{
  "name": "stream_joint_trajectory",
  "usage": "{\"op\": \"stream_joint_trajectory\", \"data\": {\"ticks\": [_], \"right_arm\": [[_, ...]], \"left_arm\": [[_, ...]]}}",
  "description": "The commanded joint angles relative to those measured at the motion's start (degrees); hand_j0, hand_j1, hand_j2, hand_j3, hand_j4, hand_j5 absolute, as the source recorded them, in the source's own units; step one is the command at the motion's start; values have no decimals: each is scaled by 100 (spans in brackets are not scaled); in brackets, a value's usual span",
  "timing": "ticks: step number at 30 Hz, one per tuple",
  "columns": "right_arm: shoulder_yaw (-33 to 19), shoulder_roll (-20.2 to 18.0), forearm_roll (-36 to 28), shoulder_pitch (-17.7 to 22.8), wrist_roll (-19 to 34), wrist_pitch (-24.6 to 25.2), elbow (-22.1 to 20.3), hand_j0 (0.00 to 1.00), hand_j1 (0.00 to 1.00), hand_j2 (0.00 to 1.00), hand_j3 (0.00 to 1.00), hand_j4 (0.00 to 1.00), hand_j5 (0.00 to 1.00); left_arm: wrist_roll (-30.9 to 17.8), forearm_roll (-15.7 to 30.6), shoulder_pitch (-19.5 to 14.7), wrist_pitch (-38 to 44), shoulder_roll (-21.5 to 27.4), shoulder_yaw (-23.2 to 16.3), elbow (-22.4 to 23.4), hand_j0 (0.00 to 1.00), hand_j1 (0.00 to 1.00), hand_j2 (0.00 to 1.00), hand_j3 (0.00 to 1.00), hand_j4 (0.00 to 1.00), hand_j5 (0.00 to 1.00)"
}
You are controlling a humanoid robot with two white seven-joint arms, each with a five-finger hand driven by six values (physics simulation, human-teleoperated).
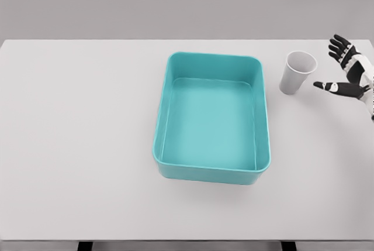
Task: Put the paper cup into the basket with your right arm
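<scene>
Paper cup point(298, 72) stands upright on the white worktop point(76, 145), just beside the teal basket point(163, 116), off its far right corner. Right hand point(346, 71) sits to the cup's right, fingers spread, thumb pointing at it, gripping nothing and not touching. This looks like the reach: next it must close in, wrap the cup, then lift it over the rim.

Basket point(212, 168): teal moulded plastic, smooth, slight sheen on rim and floor. Paper cup point(297, 72): white, matt, smooth wall. Table point(76, 145): pale grey, matt, uniform. Right hand point(348, 71): black and white hard-shell segments, smooth.
</scene>
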Motion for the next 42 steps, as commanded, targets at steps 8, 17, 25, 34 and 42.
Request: {"op": "stream_joint_trajectory", "data": {"ticks": [8, 17, 25, 34, 42], "right_arm": [[122, 174, 78, -149, 0, 180, 665, 100, 100, 100, 100, 100, 100], [262, 314, 78, -378, 0, 321, 665, 100, 100, 100, 100, 100, 100], [271, 385, 78, -413, 0, 356, 665, 100, 100, 100, 100, 100, 100], [280, 508, 105, -413, 0, 356, 622, 100, 100, 100, 100, 100, 100], [315, 560, 105, -413, 0, 356, 665, 100, 100, 100, 100, 100, 100]], "left_arm": [[-1, -1, 0, 0, 0, -1, 1, 100, 100, 100, 100, 100, 100], [-1, -1, 0, 0, 0, -1, 1, 100, 100, 100, 100, 100, 100], [-1, 7, 9, 0, 0, -1, 1, 100, 100, 100, 100, 100, 100], [-1, -1, 0, 0, 0, -1, 1, 100, 100, 100, 100, 100, 100], [-1, -1, 9, 0, 0, -1, 1, 100, 100, 100, 100, 100, 100]]}}
